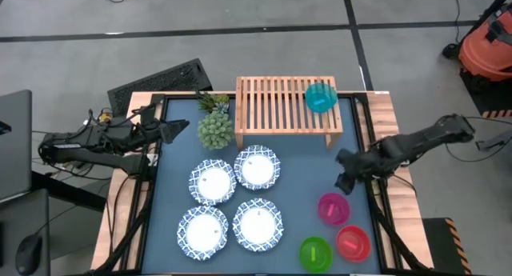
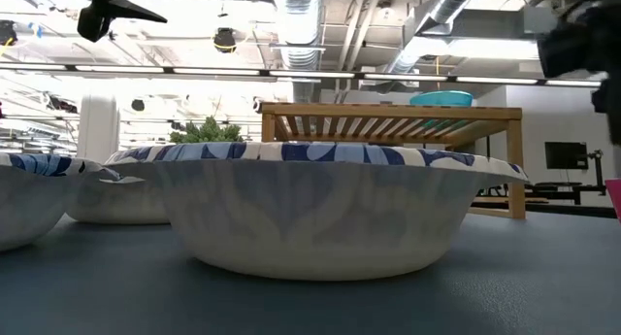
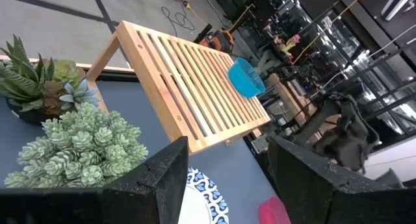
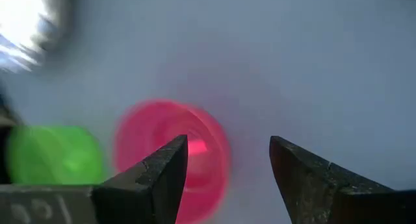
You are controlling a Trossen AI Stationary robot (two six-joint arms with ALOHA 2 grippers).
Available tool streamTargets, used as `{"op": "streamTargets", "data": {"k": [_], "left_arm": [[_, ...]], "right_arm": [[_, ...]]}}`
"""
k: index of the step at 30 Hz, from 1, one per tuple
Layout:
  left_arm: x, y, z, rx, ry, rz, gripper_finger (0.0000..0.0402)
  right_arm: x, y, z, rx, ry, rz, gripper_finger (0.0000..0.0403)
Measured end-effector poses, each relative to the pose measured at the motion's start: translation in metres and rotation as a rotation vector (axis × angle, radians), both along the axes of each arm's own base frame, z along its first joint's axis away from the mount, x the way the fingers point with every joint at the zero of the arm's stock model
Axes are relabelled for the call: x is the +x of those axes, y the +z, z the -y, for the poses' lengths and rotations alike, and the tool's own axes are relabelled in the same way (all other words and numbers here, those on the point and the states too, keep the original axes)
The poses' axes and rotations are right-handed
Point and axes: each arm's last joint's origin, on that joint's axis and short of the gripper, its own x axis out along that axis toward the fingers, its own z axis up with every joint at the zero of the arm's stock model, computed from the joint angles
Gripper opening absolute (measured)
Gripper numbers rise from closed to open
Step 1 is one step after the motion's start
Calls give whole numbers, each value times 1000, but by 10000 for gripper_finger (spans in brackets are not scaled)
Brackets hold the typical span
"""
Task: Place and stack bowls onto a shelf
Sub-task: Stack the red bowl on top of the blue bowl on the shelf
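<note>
Both arms are dark, almost black, built of chunky jointed segments with a matte finish. The left arm [image 1: 96, 140] carries loose thin cables along its length, and its end effector [image 1: 178, 128] tapers to a point. The right arm [image 1: 416, 144] looks bulkier. The right end effector [image 4: 227, 178] has two flat, wedge-shaped black fingers [image 4: 153, 185] with slightly scuffed edges.

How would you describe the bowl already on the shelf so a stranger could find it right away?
Look to the far edge of the table for the low light-wood shelf with a slatted top. Near its right end sits one small teal bowl, the only bowl on it. The other small bowls, magenta, red and green, are on the table.
</note>
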Motion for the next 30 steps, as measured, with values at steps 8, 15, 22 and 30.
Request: {"op": "streamTargets", "data": {"k": [8,15,22,30], "left_arm": [[0,-2,0,-13,3,-18,197],[-1,-4,0,-14,5,-34,197],[-1,-4,0,-13,6,-36,197],[-1,-4,0,-13,6,-35,197]], "right_arm": [[11,-26,-31,-74,170,-159,244],[18,-43,-43,-139,212,-242,244],[29,-57,-50,-158,212,-280,209],[33,-69,-53,-160,175,-361,52]]}}
